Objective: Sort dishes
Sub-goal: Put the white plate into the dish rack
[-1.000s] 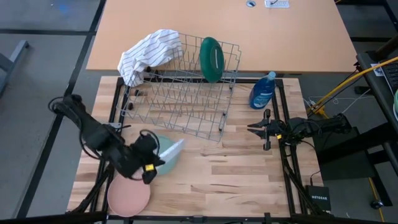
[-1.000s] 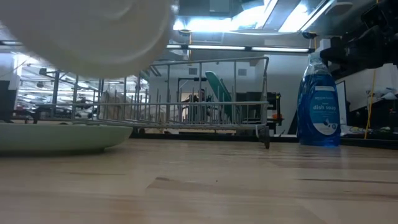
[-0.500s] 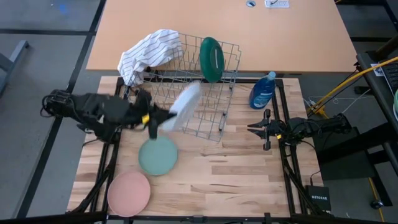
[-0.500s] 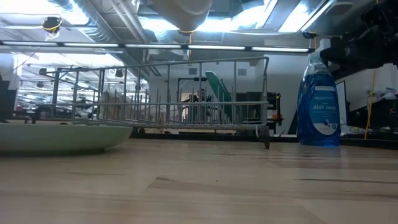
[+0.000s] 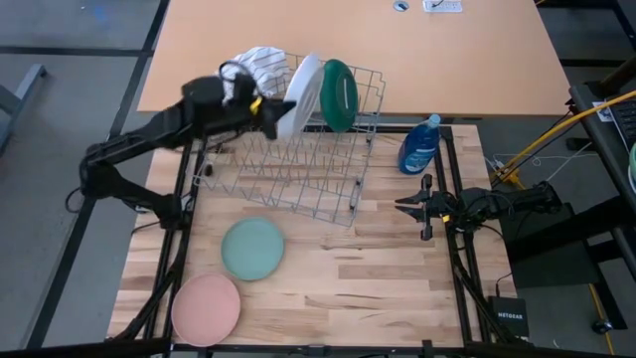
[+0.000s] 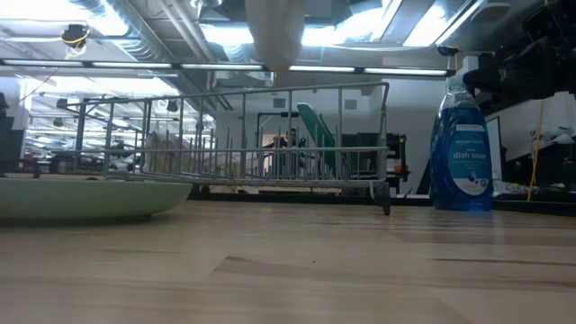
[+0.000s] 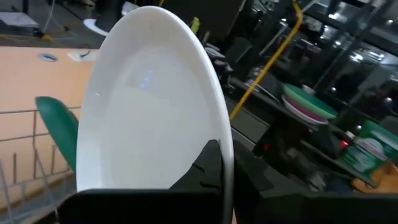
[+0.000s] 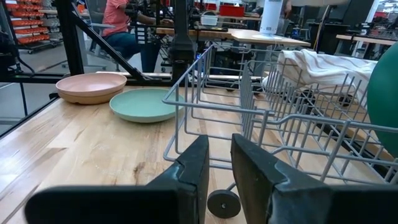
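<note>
Nearest, well in front of the wire rack (image 5: 288,159): pink plate (image 5: 206,308), then sage plate (image 5: 251,248), both flat on the wood, apparently awaiting their turn. Right gripper (image 5: 408,206) waits just off the rack's right front corner, fingers a narrow gap apart, pinching nothing. Over the rack's far end, left gripper (image 5: 268,111) pinches the white plate (image 5: 301,93) by its rim, held on edge, probably to slot it between the wires. It is glossy, plain and shallow. Just beside it, the dark green plate (image 5: 339,94) stands upright in the rack.
</note>
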`<action>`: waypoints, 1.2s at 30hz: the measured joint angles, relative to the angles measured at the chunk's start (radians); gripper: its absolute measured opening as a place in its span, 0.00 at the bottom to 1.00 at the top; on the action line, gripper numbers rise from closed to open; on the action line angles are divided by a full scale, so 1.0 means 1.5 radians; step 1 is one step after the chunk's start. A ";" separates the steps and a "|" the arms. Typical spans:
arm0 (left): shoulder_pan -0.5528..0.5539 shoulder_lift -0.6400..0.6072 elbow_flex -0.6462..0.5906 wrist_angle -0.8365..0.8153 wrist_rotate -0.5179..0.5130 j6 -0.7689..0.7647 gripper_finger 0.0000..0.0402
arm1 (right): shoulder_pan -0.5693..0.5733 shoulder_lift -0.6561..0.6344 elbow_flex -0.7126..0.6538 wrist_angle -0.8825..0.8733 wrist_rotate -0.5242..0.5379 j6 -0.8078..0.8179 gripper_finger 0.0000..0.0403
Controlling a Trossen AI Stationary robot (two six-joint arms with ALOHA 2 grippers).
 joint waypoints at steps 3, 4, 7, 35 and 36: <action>0.072 0.037 0.000 0.025 0.069 -0.011 0.00 | 0.000 0.000 0.000 0.000 0.000 0.000 0.18; 0.095 0.050 -0.001 0.038 0.094 -0.019 0.00 | 0.000 0.000 0.000 0.000 0.000 0.000 0.18; 0.158 0.086 -0.002 0.094 0.171 -0.051 0.00 | 0.000 0.000 0.000 -0.001 0.000 0.000 0.18; 0.402 0.208 -0.003 0.197 0.348 -0.171 0.00 | 0.000 0.000 0.000 0.000 0.000 0.000 0.18; 0.402 0.220 -0.003 0.199 0.348 -0.175 0.00 | 0.000 0.000 0.000 0.000 0.000 0.000 0.18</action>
